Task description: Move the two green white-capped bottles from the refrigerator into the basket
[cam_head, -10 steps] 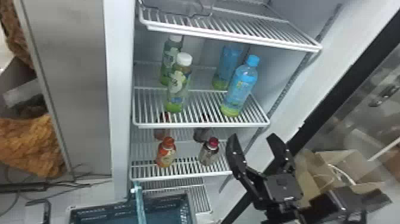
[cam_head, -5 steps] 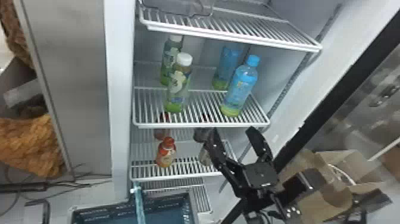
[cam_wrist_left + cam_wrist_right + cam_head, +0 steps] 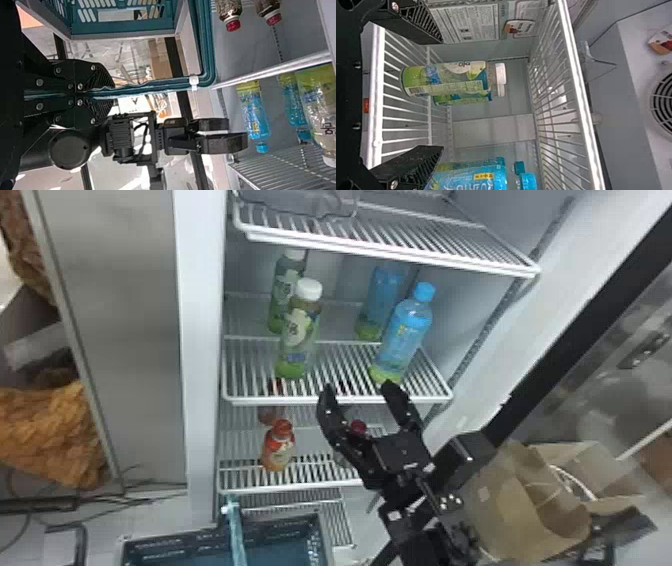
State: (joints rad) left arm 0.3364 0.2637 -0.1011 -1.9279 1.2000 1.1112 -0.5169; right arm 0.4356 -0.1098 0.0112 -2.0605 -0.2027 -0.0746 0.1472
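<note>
Ok so basket (image 3: 175, 538) is below the middle shelf (image 3: 260, 401), left gripper (image 3: 113, 94) clamped on its rim. Rear green bottle (image 3: 286, 285) and front green bottle (image 3: 299, 335) stand on that shelf. Right gripper (image 3: 359, 387) is wide open by its front edge; coming in low could snag a finger there, pushing deep might topple the rear one.
</note>
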